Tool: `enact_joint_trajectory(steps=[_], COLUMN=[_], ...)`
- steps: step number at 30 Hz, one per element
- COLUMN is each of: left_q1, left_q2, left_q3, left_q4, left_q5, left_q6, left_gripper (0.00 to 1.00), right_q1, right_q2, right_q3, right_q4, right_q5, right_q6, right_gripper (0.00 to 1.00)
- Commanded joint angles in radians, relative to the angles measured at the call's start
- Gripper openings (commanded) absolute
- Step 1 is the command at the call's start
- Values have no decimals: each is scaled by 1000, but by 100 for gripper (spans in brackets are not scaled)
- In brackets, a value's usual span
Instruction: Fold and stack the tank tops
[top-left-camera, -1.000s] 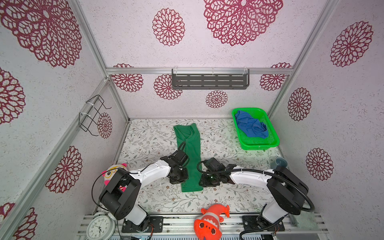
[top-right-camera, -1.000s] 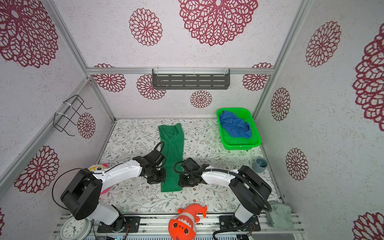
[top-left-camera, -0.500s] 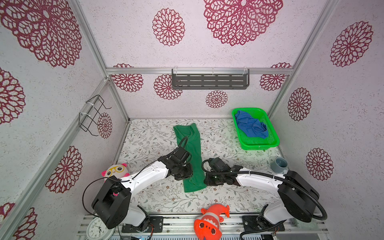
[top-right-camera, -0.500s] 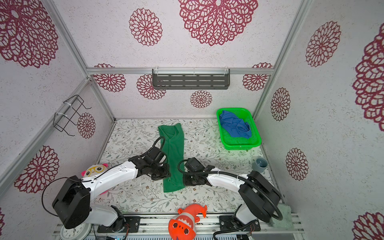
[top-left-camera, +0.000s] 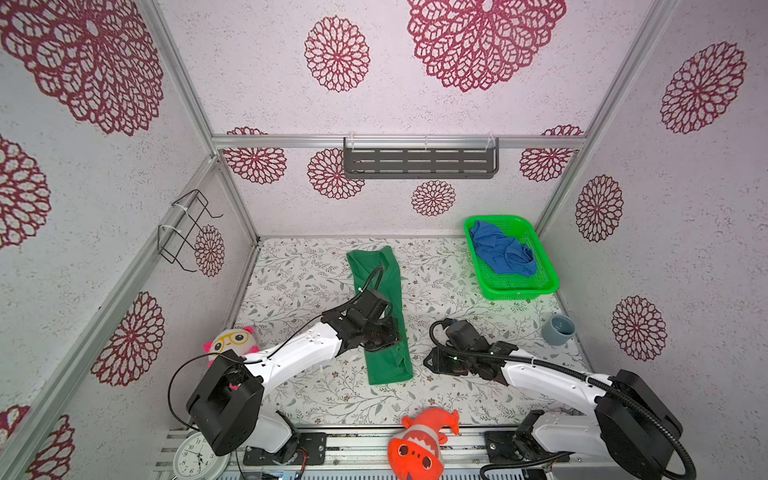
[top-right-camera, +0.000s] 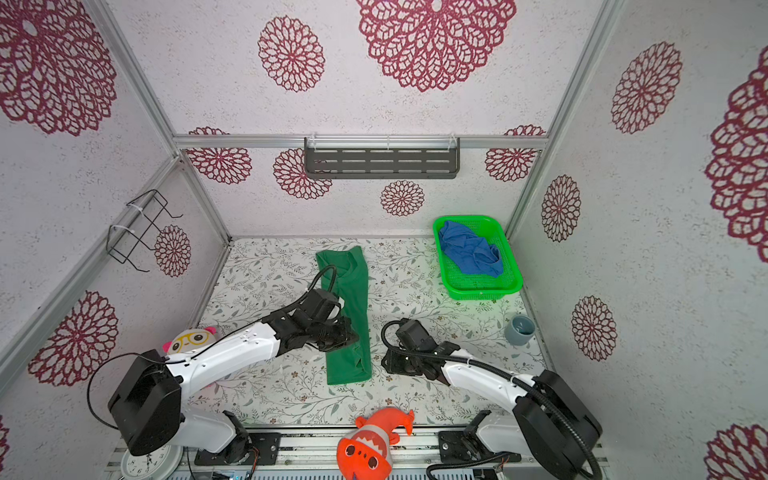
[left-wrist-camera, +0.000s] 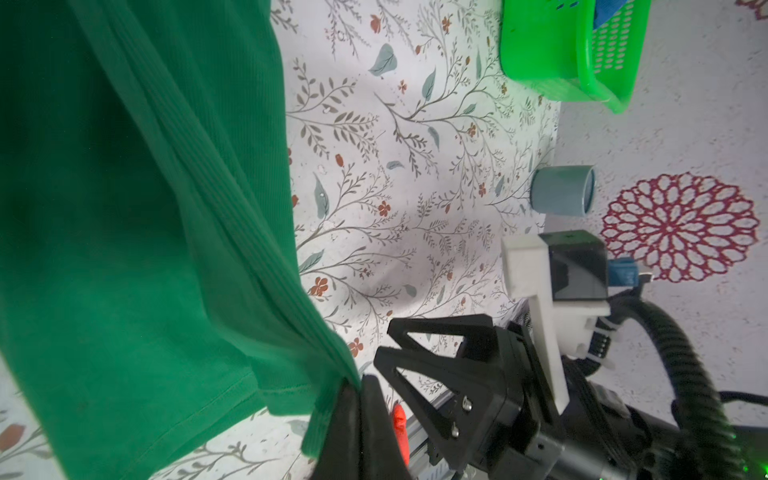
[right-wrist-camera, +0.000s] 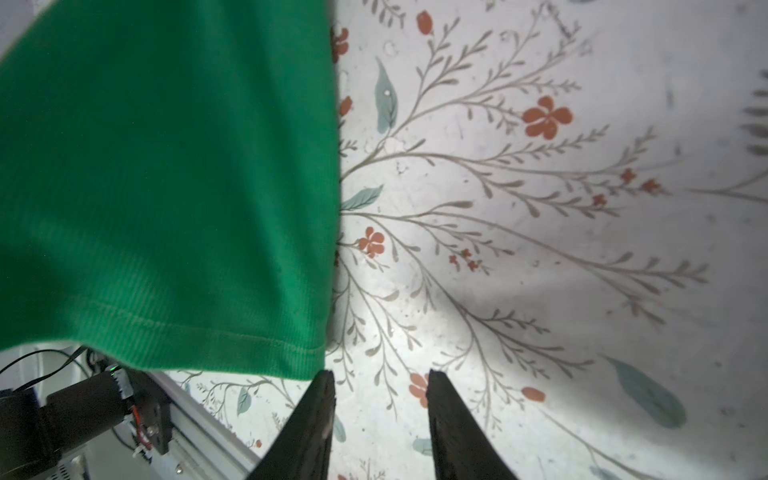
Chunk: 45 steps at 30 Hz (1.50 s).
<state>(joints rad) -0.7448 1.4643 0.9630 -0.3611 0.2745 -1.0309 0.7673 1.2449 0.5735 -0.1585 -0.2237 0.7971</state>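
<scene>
Dark green tank top (top-left-camera: 376, 272) lies as a long narrow strip mid-tabletop (top-left-camera: 299, 282), pinched by the left gripper (top-left-camera: 388, 338).
Left gripper (left-wrist-camera: 359, 384) is clenched on a ribbed edge of the green cloth near its hem, and the fabric draws up to the pinch. Right gripper (right-wrist-camera: 380, 374) is just beside the hem corner, jaws apart, nothing between them, floral tabletop showing through the gap. Royal blue tank top (top-left-camera: 498, 253) sits crumpled in the bright green mesh basket (top-left-camera: 517, 293) at the far right corner, well apart from both grippers.
</scene>
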Motion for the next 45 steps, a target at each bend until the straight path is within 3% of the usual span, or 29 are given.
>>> enact_joint_trajectory(steps=[1, 4, 18, 28, 33, 40, 45], left_q1=[-10, -11, -41, -59, -86, -90, -91], left_q2=[-1, 2, 176, -31, -131, -267, -248], left_q3=[49, 73, 204, -144, -303, -393, -427], left_q4=[60, 82, 125, 116, 123, 38, 129], left_q5=[-22, -23, 56, -58, -97, -142, -115], left_q6=[-22, -20, 30, -44, -117, -145, -173], left_gripper=[0, 0, 0, 0, 0, 0, 0], right_q1=[-2, -1, -171, -189, -166, -61, -22], right_q2=[-26, -32, -246, -131, -57, 53, 139], right_q3=[17, 14, -70, -23, 33, 114, 142], right_q4=[52, 78, -108, -114, -99, -48, 3], right_q5=[-76, -111, 17, -39, -63, -69, -69], right_q6=[7, 14, 7, -57, -68, -50, -33], right_gripper=[39, 41, 31, 33, 28, 26, 30])
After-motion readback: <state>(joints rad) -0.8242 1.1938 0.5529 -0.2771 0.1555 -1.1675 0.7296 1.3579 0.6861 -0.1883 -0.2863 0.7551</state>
